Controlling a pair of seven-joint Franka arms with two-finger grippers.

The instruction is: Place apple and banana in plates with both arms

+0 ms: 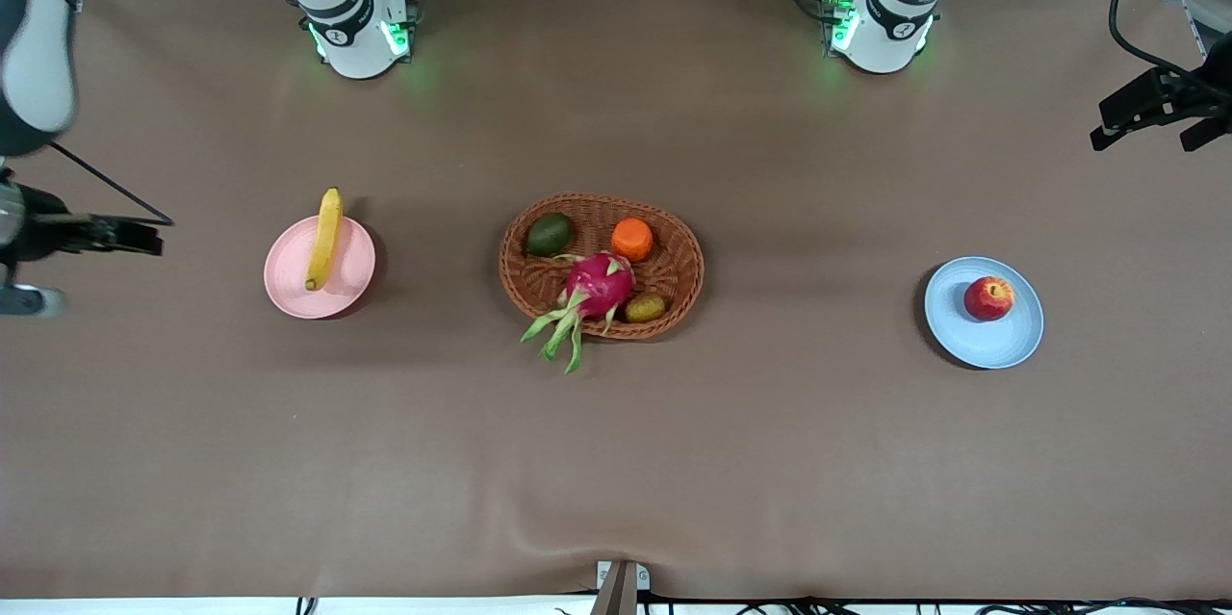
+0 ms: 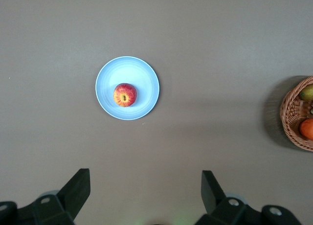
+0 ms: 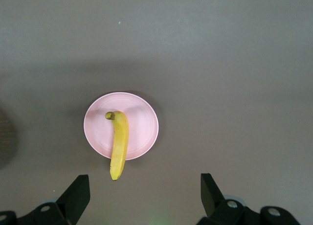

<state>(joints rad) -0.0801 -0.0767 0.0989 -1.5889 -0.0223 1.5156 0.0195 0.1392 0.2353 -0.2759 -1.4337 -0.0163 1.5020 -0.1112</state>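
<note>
The apple (image 1: 988, 297) is seen resting on the blue plate (image 1: 1011, 345) at centre right of the front view, and the banana (image 1: 324, 238) lies across the pink plate (image 1: 289, 293) at centre left, one end overhanging the rim toward the robots' bases. The left gripper (image 2: 142, 195) and right gripper (image 3: 142, 195) are held high above their plates, jaws spread and empty. Both placements are judged complete, so only withdrawal would remain.

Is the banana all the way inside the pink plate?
No. The banana lies on the pink plate, but one end sticks out past the rim.
</note>
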